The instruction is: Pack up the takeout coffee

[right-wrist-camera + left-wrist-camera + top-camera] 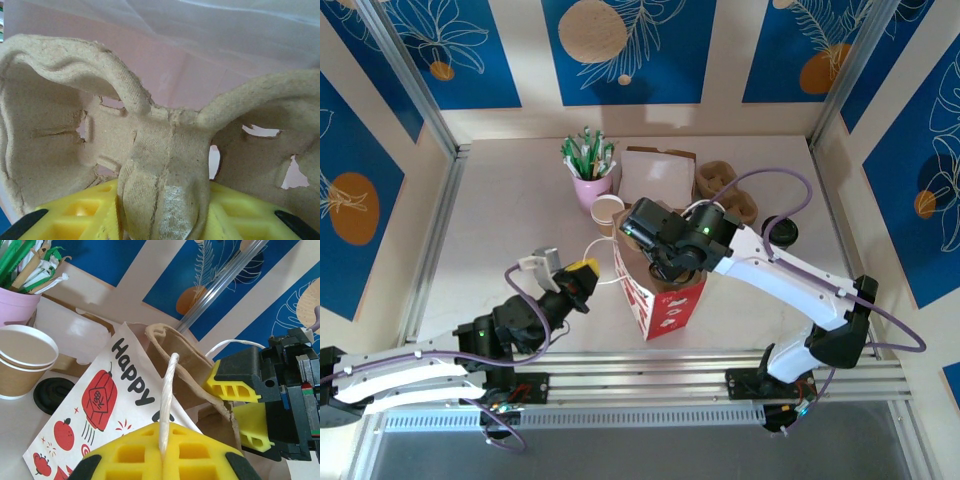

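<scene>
The handle (pixel 169 385) of the bag (pixel 115 405) is pinched tight in the left claw (pixel 162 454). A pulp carrier (pixel 60 125) is clamped by the right claw (pixel 244 407) over the bag's mouth.

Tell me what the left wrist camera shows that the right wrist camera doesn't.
Left wrist camera: the left gripper shut on the white handle of the printed paper bag, stacked tan cups, a black lid flat on the table, and the pink cup of sticks. Right wrist camera: a close look at the pockets and torn slots of the pulp cup carrier. Both: that carrier clamped in the right gripper.
</scene>
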{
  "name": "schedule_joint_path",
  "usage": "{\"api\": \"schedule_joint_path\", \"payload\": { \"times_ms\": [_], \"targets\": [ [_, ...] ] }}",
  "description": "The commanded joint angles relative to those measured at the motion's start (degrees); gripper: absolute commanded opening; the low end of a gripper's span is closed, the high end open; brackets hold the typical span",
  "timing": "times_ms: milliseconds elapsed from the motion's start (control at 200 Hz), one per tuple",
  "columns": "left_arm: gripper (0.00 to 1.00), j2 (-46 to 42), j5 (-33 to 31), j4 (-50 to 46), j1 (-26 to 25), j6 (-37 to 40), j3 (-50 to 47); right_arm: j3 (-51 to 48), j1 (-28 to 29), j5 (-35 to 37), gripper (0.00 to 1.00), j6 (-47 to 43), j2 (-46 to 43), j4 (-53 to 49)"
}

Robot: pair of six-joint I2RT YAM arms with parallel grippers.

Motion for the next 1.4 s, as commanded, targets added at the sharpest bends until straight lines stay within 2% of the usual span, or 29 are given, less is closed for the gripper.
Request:
{"api": "schedule_joint_path", "payload": {
  "times_ms": [0,725,1035,1396],
  "targets": [
    [0.00,-0.26,-1.96,1.63,-0.97,1.30,-0.63,-1.46,-0.70,-0.18,0.39,1.99,0.99,-1.43],
    [0.00,0.18,-4.86,2.07,-3.13,3.09,-0.65,-4.61,-0.90,-1.89,0.42,3.40,0.33,-0.86],
    [0.00,-0.18,-5.80,1.63,-3.44,4.06,-0.64,-5.56,-0.93,-1.60,0.39,1.95,-1.64,1.37],
    [0.00,0.88,-6.07,2.32,-3.86,4.83,-0.10,-9.53,-2.04,-6.05,0.40,1.98,-0.85,4.21]
  ]
}}
